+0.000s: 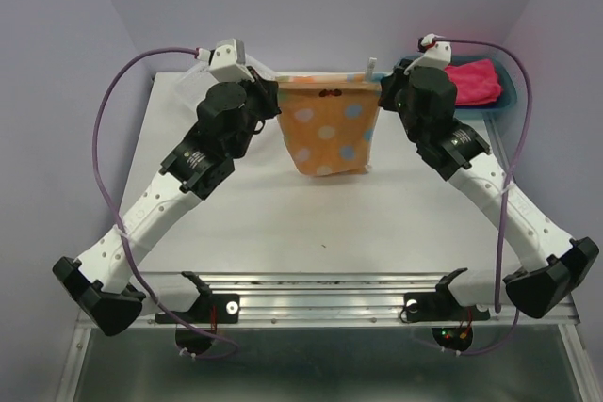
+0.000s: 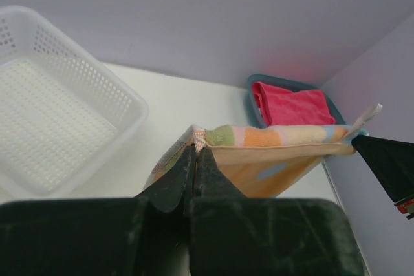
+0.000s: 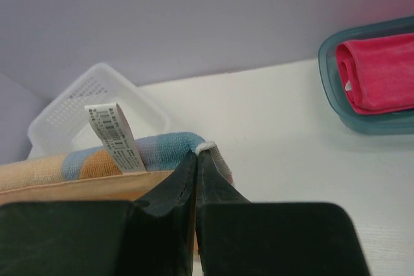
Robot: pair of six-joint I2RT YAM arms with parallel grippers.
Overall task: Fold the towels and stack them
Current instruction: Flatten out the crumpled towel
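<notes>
A pale orange towel (image 1: pixel 330 129) with pale spots hangs stretched between both arms above the table's far middle. My left gripper (image 1: pixel 267 82) is shut on its left top corner, and in the left wrist view the gripper (image 2: pixel 195 150) pinches the towel's (image 2: pixel 284 137) striped edge. My right gripper (image 1: pixel 382 85) is shut on the right top corner; in the right wrist view the gripper (image 3: pixel 196 154) clamps the towel's (image 3: pixel 149 153) blue end next to a white label (image 3: pixel 115 137). A folded hot pink towel (image 1: pixel 476 80) lies in the teal tray (image 1: pixel 509 91).
A white mesh basket (image 2: pixel 58 105) stands at the far left of the table, seen also as the basket (image 3: pixel 97 105) in the right wrist view. The teal tray (image 3: pixel 362 121) sits at the far right corner. Walls close in the back and both sides.
</notes>
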